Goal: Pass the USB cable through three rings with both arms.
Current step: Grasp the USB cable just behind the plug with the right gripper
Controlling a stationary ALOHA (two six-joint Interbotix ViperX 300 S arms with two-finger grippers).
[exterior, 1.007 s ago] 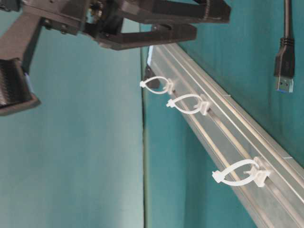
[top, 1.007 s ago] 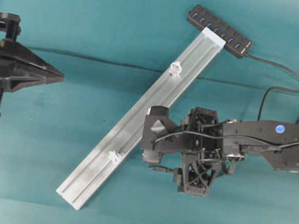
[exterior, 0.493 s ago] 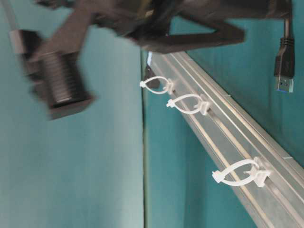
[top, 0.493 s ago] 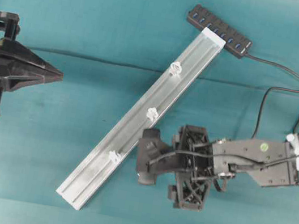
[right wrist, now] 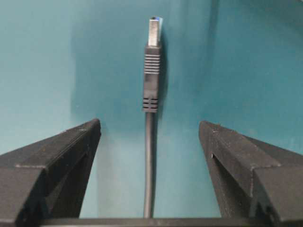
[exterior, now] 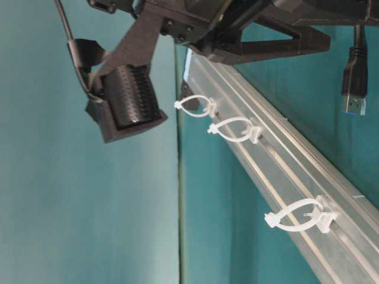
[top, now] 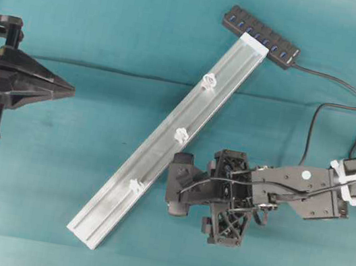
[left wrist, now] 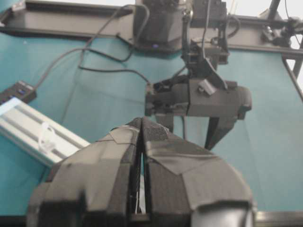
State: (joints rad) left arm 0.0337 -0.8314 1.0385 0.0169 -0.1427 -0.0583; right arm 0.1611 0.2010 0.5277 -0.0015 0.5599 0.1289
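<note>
teal cloth covers the bench, where the left gripper (top: 69, 89) waits pinched shut and empty at the left edge, well apart from the rail (top: 163, 137) carrying the three rings (top: 181, 134). right of it, the right gripper (right wrist: 149, 137) hangs spread wide astride the usb cable (right wrist: 149, 156), which lies flat; closing squarely just behind the plug (right wrist: 151, 71) looks wisest. overhead, the arm hides the plug.

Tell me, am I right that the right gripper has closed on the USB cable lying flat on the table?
Not quite: the right gripper is open, its fingers straddling the USB cable without touching it. The right wrist view shows this.
</note>
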